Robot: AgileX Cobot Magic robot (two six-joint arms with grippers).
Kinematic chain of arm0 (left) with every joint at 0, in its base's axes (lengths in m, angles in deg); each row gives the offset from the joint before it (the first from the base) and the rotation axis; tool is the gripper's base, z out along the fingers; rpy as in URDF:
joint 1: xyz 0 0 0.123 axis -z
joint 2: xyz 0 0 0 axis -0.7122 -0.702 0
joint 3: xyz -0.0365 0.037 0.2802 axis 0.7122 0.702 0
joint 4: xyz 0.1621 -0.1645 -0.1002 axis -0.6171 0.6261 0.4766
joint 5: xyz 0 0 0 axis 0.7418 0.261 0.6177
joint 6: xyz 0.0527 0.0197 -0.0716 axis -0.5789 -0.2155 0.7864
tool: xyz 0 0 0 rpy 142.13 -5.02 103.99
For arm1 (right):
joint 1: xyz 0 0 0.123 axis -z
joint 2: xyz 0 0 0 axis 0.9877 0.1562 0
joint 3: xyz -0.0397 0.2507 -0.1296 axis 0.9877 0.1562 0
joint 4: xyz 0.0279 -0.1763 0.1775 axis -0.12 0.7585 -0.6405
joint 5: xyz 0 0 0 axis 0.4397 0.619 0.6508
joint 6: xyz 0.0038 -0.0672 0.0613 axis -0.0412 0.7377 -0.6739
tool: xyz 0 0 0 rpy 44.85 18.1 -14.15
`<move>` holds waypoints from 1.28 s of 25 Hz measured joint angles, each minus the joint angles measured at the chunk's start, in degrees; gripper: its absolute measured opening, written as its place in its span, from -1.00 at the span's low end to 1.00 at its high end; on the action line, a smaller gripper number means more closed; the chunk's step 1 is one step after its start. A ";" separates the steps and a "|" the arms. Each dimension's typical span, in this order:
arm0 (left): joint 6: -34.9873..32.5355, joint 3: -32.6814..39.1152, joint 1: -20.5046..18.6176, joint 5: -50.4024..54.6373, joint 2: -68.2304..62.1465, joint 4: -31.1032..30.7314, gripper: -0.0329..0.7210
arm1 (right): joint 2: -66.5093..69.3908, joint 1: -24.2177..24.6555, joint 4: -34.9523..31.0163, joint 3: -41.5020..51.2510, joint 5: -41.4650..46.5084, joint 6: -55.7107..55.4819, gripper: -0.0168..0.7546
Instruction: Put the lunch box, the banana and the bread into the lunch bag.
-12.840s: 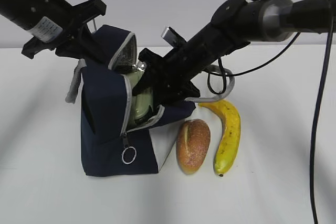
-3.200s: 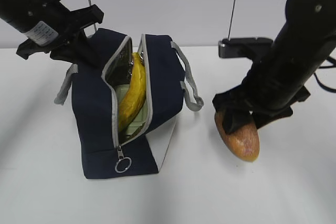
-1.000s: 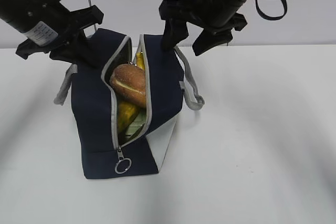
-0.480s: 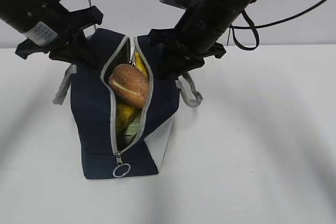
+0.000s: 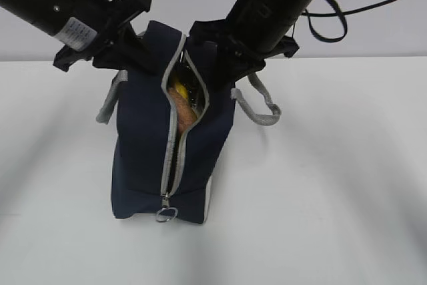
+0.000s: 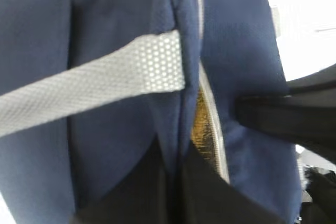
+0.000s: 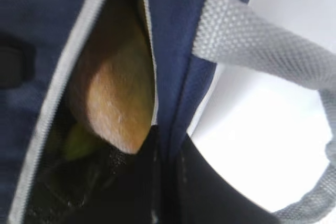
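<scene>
Exterior: lunch bag (image 5: pixel 170 158) upright on table (image 5: pixel 333 185), mouth narrowed; bread (image 5: pixel 185 113) and banana (image 5: pixel 177 89) inside.
Left wrist: left fingers (image 6: pixel 176 182) pinched on the bag's left rim.
Right wrist: right fingers (image 7: pixel 168 182) clamped on the right rim beside the bread.

Lunch bag (image 5: pixel 143 158): navy, upright on white table (image 5: pixel 333 185), zipper opening narrowed to slit between two claws. Left gripper (image 5: pixel 137 55) pinching bag's top edge, left of slit. Right gripper (image 5: pixel 223 65) clamped on opposite edge. Banana (image 5: pixel 179 91) and bread (image 5: pixel 185 113) glimpsed in slit, between claws. Grey handle (image 5: pixel 261 101) hanging below right claw.
</scene>
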 joint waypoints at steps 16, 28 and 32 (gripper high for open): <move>-0.42 0.00 6.81 -12.89 -4.63 3.13 -0.92 | -2.47 1.81 11.47 0.00 2.76 -1.72 -0.99; -1.99 0.00 6.71 -10.69 -5.31 2.15 -0.04 | -1.91 1.90 8.69 -0.13 2.50 -3.15 0.26; -2.67 0.00 6.64 -7.54 -4.45 2.89 0.26 | -6.20 1.90 8.59 0.74 2.46 -3.89 0.29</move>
